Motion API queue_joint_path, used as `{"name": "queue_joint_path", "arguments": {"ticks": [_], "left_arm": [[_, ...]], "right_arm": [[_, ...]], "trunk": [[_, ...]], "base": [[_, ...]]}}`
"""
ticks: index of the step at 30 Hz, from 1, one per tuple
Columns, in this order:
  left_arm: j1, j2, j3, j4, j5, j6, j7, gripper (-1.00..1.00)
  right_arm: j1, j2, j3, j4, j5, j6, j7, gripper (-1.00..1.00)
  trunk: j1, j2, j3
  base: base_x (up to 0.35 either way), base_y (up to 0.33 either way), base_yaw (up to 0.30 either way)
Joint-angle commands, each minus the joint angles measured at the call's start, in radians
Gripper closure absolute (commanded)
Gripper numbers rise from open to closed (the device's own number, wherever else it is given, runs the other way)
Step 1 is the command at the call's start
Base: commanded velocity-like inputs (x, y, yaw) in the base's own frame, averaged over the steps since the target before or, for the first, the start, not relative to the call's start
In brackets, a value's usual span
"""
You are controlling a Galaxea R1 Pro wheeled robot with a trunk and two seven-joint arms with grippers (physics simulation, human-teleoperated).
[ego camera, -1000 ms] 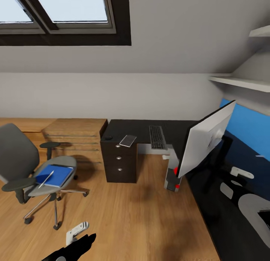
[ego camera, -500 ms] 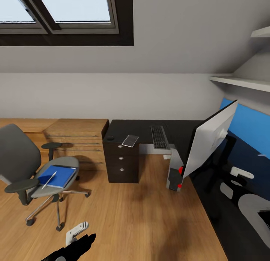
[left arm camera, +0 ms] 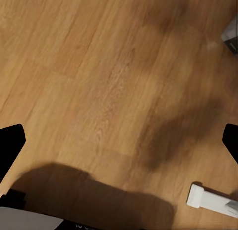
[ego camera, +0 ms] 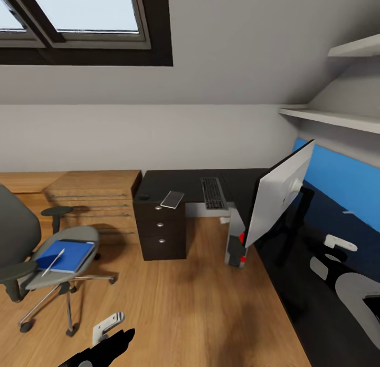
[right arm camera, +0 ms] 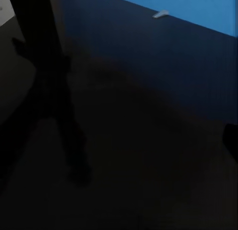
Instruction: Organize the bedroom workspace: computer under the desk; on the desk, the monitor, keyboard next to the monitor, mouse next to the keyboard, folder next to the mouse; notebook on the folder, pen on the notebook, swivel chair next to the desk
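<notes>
Everything slid left across our head view since half a second back, so that's our camera turning, not the furniture moving. So where are we at: the folder (ego camera: 65, 255) is still lying on the seat of the swivel chair (ego camera: 21, 251) with the pen (ego camera: 53, 254) resting across it, so that whole stack job hasn't started. On the surface of the desk (ego camera: 248, 185) we've got the keyboard (ego camera: 212, 193), the notebook (ego camera: 172, 199) hanging slightly over the front edge above the drawers, and what looks like the mouse (ego camera: 143, 196) at the corner near the wooden cabinet, well apart from the keyboard. Monitor (ego camera: 278, 200) stands on the near wing of the surface, back turned to us, and the computer (ego camera: 235, 244) sits on the floor by the leg, looks tucked under, so we'd call those two done. Left to do: mouse next to keyboard, folder over, notebook and pen on top, chair rolled in. Around it: wooden cabinets (ego camera: 89, 198) between chair and desk, shelves (ego camera: 327, 116) on the wall, skylight above. Open wood floor (left arm camera: 99, 81) lies between us and the chair, nothing blocking as far as we can see. Left jaws (left arm camera: 119, 141) hang spread wide over the floor, holding nothing; the right wrist view is too dark, so we can't tell on those.
</notes>
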Motion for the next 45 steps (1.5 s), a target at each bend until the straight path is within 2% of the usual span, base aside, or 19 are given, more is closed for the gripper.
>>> {"name": "queue_joint_path", "arguments": {"ticks": [1,45], "left_arm": [[0.0,0.001,-0.002,-0.002,0.011,0.001,0.01,-1.0],[0.0,-0.001,-0.003,0.001,0.014,0.001,0.013,-1.0]], "right_arm": [[-0.001,0.0,0.009,0.0,-0.008,-0.002,-0.003,-1.0],[0.001,0.001,0.009,0.0,-0.005,-0.004,-0.003,-1.0]], "trunk": [[0.0,-0.001,-0.001],[0.0,-0.001,0.0]], "base": [[0.108,0.0,-0.063],[0.092,-0.021,-0.003]]}}
